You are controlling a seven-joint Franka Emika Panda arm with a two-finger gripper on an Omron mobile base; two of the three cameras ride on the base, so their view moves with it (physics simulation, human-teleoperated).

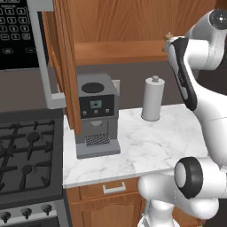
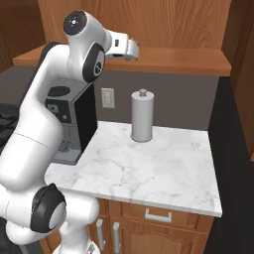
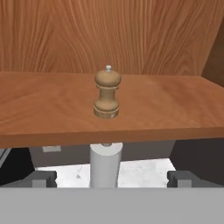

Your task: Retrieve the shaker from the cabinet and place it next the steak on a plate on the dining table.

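Note:
The shaker [image 3: 106, 92], a small brown wooden mill with a round knob, stands upright on the cabinet's inner shelf [image 3: 175, 109]. In the hand view it is dead ahead, a short way beyond the shelf's front edge. My gripper [image 3: 111, 178] is open, level with that edge, with nothing between its fingertips [image 3: 41, 178]. From the right base view the gripper [image 2: 130, 49] is raised in front of the cabinet shelf [image 2: 188, 62]. The cabinet door [image 1: 66, 62] stands swung open to the left. The steak, the plate and the dining table are out of view.
Below the shelf a tall white paper-towel roll [image 1: 152, 98] stands on the marble counter [image 1: 146, 142]. A grey coffee machine [image 1: 97, 115] sits left of it, under the open door. Further left are a stove [image 1: 26, 155] and a microwave [image 1: 17, 31].

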